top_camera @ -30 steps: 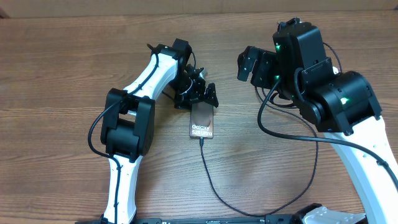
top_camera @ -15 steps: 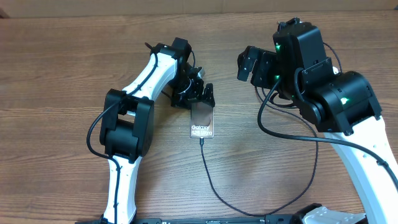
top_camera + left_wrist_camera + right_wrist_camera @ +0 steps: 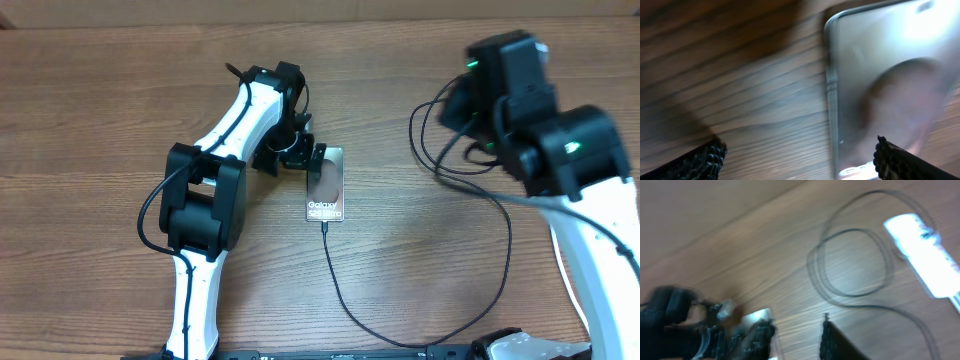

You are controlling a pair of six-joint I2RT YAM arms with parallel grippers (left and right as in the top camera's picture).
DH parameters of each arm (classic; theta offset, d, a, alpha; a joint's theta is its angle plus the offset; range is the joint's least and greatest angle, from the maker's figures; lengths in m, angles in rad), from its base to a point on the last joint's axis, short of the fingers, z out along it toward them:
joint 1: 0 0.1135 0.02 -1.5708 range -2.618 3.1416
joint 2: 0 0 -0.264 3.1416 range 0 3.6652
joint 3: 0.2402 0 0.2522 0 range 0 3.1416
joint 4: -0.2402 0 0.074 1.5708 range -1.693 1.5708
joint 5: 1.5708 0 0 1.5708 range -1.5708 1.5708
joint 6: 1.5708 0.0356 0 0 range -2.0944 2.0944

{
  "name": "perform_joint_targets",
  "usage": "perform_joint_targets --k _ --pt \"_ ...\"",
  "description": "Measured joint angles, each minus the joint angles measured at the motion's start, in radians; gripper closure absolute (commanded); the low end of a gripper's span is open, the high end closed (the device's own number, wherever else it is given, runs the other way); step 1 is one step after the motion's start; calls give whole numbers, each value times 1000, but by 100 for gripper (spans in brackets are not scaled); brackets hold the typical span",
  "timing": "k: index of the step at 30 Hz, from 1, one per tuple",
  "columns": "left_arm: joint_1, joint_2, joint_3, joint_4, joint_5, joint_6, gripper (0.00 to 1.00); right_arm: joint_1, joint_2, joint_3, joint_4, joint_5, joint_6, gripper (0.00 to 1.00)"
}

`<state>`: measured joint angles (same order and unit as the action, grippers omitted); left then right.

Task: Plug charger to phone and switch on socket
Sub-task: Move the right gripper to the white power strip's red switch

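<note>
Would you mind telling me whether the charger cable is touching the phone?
Touching: in the overhead view the tip of the charger cable meets the lower edge of the phone, with no wood showing between them.

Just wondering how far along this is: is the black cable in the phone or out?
In, it appears: the charger meets the middle of the phone's lettered edge. How fully seated, cannot tell.

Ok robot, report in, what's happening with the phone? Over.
Left gripper open at phone corner. Right gripper part open, empty. Charger tip at phone's end; socket blurred, switch unclear. Nothing in the way.
</note>
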<state>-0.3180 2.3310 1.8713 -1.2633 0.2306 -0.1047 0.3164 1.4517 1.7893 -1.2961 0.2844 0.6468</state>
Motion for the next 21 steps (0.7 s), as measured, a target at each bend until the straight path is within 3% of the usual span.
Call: perform_joint_targets --k 4,9,16,21 --pt "20 0 37 -20 -45 32 0 -194 1 0 -42 0 22 93" --pt "40 -100 108 33 -68 32 0 -362 5 0 -43 0 31 96" --pt "43 -518 178 143 -141 32 0 -588 99 0 -14 -26 26 96" --pt "43 -761 196 101 -268 32 0 -708 260 0 26 -135 14 96"
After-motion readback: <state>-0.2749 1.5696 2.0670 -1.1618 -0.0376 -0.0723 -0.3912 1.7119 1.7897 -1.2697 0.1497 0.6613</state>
